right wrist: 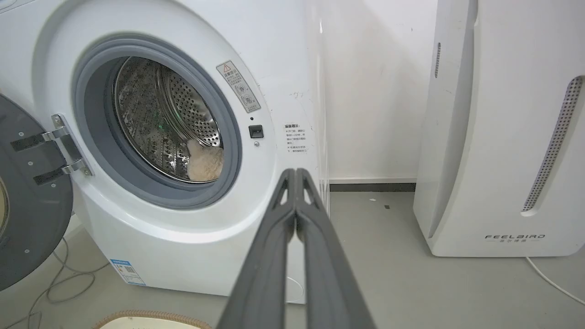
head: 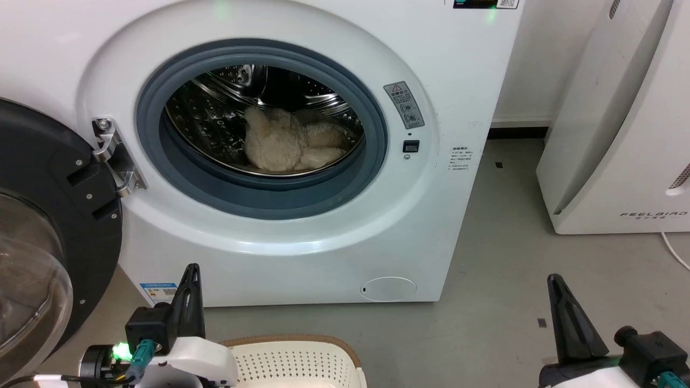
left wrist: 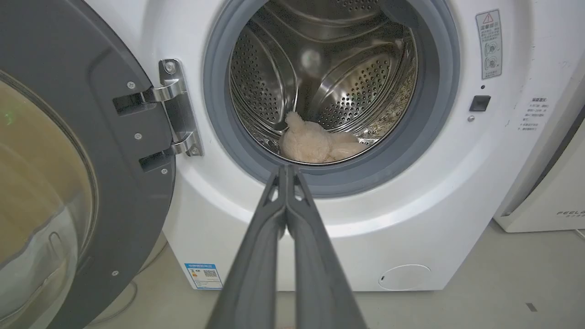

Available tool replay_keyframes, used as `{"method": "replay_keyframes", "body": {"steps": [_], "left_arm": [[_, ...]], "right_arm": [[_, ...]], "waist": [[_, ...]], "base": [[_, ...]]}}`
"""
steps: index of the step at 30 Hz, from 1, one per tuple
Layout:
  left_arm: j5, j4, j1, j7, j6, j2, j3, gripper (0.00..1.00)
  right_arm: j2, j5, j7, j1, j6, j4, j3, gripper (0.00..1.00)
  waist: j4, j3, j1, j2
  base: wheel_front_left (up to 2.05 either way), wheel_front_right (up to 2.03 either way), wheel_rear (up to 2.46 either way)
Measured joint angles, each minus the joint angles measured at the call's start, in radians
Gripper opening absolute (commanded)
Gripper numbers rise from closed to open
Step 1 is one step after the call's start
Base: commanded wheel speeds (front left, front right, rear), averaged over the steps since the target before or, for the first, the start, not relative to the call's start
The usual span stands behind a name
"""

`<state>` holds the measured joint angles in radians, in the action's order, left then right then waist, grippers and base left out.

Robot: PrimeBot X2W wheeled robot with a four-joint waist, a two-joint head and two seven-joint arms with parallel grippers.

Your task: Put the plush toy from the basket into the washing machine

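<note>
Well, the plush toy [head: 280, 143] is lying in the bottom of the drum [head: 215, 118] of the washing machine [head: 447, 64]. It is a shaggy cream heap slumped on the perforated steel, behind the lower lip of the grey gasket [head: 372, 161]. It is well apart from both grippers, ahead of them and higher up. From the left wrist, it shows just past the fingertips, in line with them.

The left gripper [head: 192, 268] hangs low in front of the machine. Its two dark fingers are pressed together along their length and hold nothing. To its left the door [head: 48, 215] stands wide open, black frame and glass bowl facing out, hung on a shiny metal hinge [head: 116, 156].

Just to the right of that gripper, down by its wrist, is the basket [head: 302, 364] on the floor [head: 501, 258], between the two grippers and nearer the left one. I can see its brown rim and perforated cream wall, and no further into it.

The right gripper [head: 554, 278] is over bare floor, off to the right of the machine's front. Its fingers are also closed tip to tip on nothing. Beyond it on the right stands a plain white appliance [head: 620, 134] marked FEELBIRD, with a white cable [right wrist: 548, 278] trailing on the floor beside it.
</note>
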<state>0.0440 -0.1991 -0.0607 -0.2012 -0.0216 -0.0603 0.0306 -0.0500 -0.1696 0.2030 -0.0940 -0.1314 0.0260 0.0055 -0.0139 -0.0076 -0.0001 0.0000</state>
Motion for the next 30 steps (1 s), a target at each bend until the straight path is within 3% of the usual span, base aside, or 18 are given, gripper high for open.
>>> {"method": "replay_keyframes", "body": {"steps": [30], "left_arm": [[-0.015,0.067,0.018,0.071,0.007,0.003,-0.012,0.0]], "right_arm": [[0.0,0.053,-0.071,0.023,0.0,-0.009,-0.001,0.0]], "waist": [[0.005,0.003,0.0001,0.0]], "base": [[0.0,0.0,0.0]]}}
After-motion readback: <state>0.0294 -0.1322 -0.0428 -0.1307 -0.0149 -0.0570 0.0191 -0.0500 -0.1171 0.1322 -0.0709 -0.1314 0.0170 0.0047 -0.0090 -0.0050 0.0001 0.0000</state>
